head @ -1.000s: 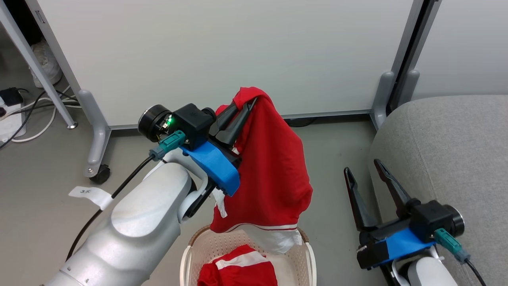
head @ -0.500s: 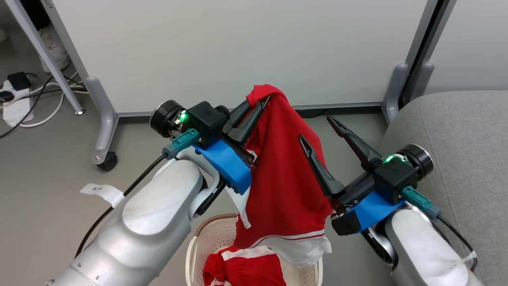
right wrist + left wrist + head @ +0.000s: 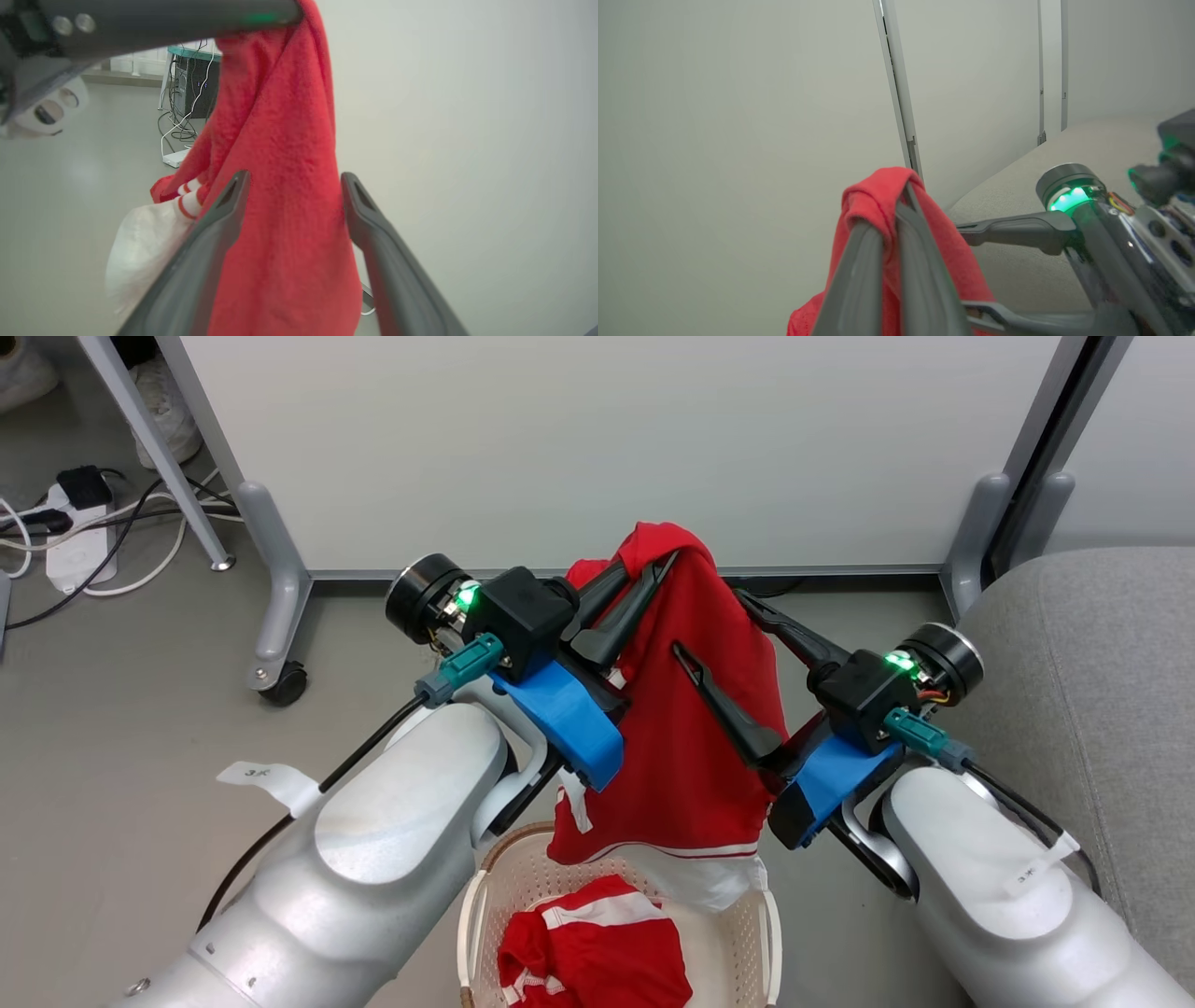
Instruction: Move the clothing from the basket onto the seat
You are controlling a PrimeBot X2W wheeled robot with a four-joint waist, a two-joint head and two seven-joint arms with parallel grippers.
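Above the basket (image 3: 470,933): left gripper (image 3: 651,567) clenched on the top fold of one red garment (image 3: 691,747), which hangs with its white hem just over the rim. Right gripper (image 3: 708,623) released, fingers (image 3: 219,224) spread either side of the hanging cloth. Second red garment (image 3: 597,957) lies crumpled inside the basket. Grey seat (image 3: 1102,709) off to the right, apart from both garments
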